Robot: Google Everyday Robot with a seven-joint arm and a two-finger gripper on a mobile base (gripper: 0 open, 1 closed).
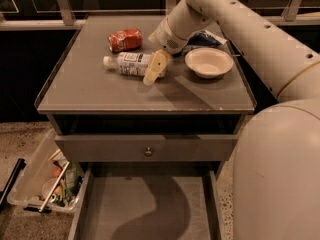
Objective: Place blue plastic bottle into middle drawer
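Gripper (155,69) is down on the cabinet top (95,91), at the right end of the blue plastic bottle (127,64). Its cream tip lies across that end of the bottle. I cannot tell if it is touching or just above. I also cannot tell from my view whether the claw is wide, narrow or clamped on the bottle.

The bottle lies on its side near the middle of the top, with its white cap pointing left and its label facing up.

A crushed red can (125,39) lies just behind the bottle, near it but apart. A white bowl (209,62) stands upright just right of the gripper, not touching it. A blue-white wrapper (205,38) lies behind the bowl, partly hidden by the arm (260,39). The arm comes in from the upper right, over the wrapper.

The middle drawer (145,214) is pulled out at the bottom of my view. Its grey floor shows, with the arm's shadow across it. The drawer front (110,148) above it, with a round knob, is shut. The robot's body (280,174) fills the lower right and leaves the drawer's right side in view.

A clear bin (30,176) of clutter sits on the floor just beside the drawer's left wall.
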